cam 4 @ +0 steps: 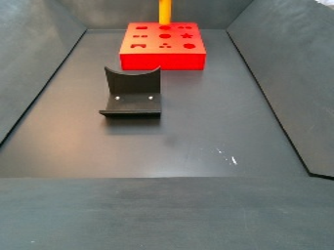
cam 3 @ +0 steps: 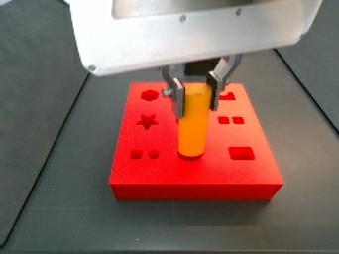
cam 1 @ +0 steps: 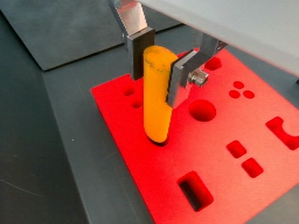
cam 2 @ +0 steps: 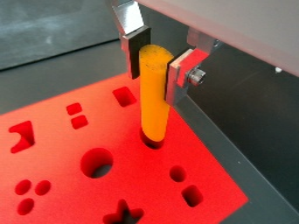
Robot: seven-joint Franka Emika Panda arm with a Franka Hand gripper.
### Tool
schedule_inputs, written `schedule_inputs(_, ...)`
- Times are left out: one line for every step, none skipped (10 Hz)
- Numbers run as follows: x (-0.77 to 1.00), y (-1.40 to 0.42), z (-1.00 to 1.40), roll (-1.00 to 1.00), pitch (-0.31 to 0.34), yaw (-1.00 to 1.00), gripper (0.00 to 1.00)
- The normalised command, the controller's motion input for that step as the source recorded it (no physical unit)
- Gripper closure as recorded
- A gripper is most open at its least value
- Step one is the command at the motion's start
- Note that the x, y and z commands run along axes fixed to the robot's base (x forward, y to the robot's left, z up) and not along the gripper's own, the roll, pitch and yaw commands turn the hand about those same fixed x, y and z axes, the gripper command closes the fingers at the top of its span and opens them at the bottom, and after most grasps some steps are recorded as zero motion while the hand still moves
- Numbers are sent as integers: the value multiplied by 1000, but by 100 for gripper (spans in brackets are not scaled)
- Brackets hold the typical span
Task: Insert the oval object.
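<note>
The gripper (cam 1: 162, 63) hangs over the block (cam 1: 140, 175), its fingers (cam 1: 140, 44) either side of the upright oval object (cam 1: 156, 96); the object's lower end meets the block's top (among the cut-outs); the fixture (cam 4: 132, 93) stands apart on the floor (cam 4: 170, 146), nearer the camera.

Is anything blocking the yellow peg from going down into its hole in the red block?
Nothing visible does. The gripper holds the oval object upright, its lower end already at a hole in the red block. The dark holder block sits apart on the floor.
</note>
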Motion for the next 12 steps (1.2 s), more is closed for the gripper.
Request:
schedule_inputs(163,-123,-197,204,0,0,100)
schedule_inputs(226,-17,-209,204,0,-11,100)
schedule_inputs(123,0,-260,226,0,-71,100)
schedule_inputs(-300,60,-226,159,0,-231,100)
schedule_inputs(-534,6,-186,47,0,-363,100)
schedule_inputs(-403,0,-157,0,-14,-189,100)
schedule_inputs(0,-51,-237,0,-79,0,100)
schedule_inputs(377,-106,-311,29,-57,0,100)
schedule_inputs(546,-74,-394,0,-61,0,100)
schedule_inputs(417,-6,-491,0,-94,0,100)
schedule_inputs(91,0,-469,70,-67,0,100)
schedule_inputs(-46,0,-363,137,-11,0,100)
